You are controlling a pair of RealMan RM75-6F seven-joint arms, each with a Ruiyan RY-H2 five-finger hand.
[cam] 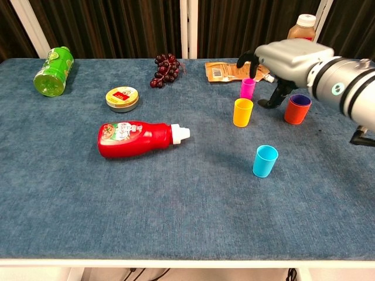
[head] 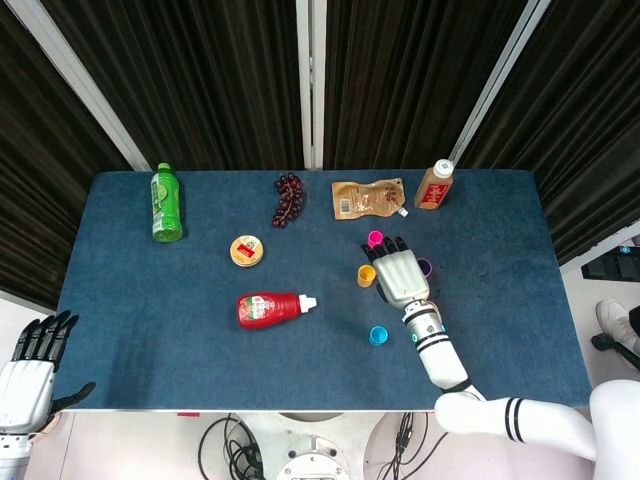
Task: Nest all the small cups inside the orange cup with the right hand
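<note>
Empty robot hand (cam: 280,61) hovers above pink cup (cam: 248,88), yellow cup (cam: 242,112).

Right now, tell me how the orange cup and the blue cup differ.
The orange cup already holds the purple cup nested inside; the blue cup shows nothing inside. The orange cup stands farther back, just beyond the right hand; the blue cup stands nearer the front edge, away from the hand. Both stand upright, untouched, and look alike in shape.
</note>
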